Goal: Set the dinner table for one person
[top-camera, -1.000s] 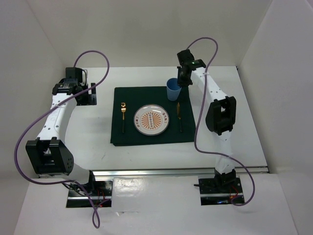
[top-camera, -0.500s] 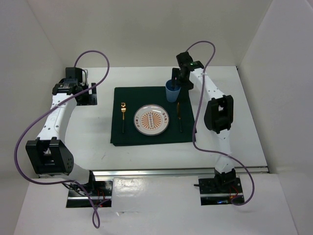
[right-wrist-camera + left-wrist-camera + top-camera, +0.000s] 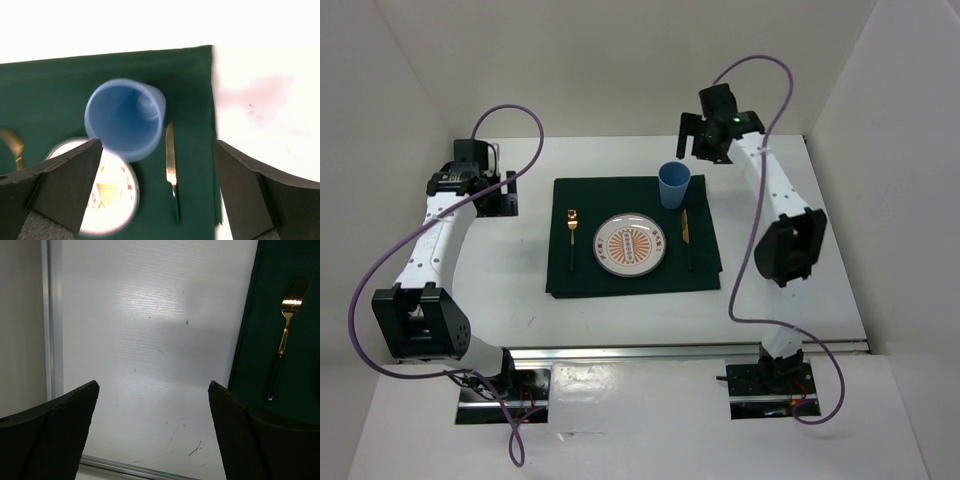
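Observation:
On the white dinner table [image 3: 520, 260] lies a dark green placemat [image 3: 620, 195]. It carries a patterned plate [image 3: 631, 244], a gold fork [image 3: 572, 238] to the plate's left and a gold knife [image 3: 686, 238] to its right. A blue cup [image 3: 673, 184] stands upright at the mat's far right corner. My right gripper [image 3: 703, 148] hangs open above and just behind the cup [image 3: 125, 117], touching nothing; the knife [image 3: 171, 160] and plate [image 3: 107, 200] show below it. Left of the mat, my left gripper [image 3: 508, 192] is open over bare table [image 3: 145, 330], with the fork [image 3: 285, 335] off to its right.
White walls enclose the table at the back and on both sides. A metal rail [image 3: 690, 350] runs along the near edge, with both arm bases just in front of it. Another rail [image 3: 52, 315] borders the table's left side in the left wrist view.
My right gripper has opened, let go of the blue cup, and risen up and back to the right. The cup stays standing on the mat. The left arm has not moved.

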`<move>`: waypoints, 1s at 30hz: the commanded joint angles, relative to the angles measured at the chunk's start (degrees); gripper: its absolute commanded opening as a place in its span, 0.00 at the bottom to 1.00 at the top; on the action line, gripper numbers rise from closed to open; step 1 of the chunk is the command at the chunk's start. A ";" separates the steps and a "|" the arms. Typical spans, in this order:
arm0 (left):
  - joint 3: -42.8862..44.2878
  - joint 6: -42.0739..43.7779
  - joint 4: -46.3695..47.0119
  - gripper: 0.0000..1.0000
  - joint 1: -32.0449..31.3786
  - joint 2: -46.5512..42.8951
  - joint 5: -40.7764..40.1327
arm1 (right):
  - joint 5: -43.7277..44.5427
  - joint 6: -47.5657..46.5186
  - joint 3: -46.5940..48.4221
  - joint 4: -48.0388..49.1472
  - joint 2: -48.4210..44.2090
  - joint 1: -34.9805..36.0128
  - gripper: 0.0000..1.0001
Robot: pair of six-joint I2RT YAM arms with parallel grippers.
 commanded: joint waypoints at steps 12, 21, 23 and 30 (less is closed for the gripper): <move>-5.83 1.83 0.78 0.96 0.34 -11.47 0.86 | -8.82 6.02 -47.53 0.74 -54.19 -4.71 1.00; -7.93 3.06 -5.89 0.96 0.34 -13.14 -3.53 | -16.73 10.52 -60.75 -6.12 -70.64 -4.71 1.00; -9.42 3.75 -5.90 0.96 0.34 -14.01 -8.10 | -17.27 11.05 -61.80 -8.04 -71.87 -4.71 1.00; -20.75 7.97 -4.76 0.96 0.34 -23.49 -12.34 | -17.27 11.05 -63.82 -9.46 -74.68 -4.71 1.00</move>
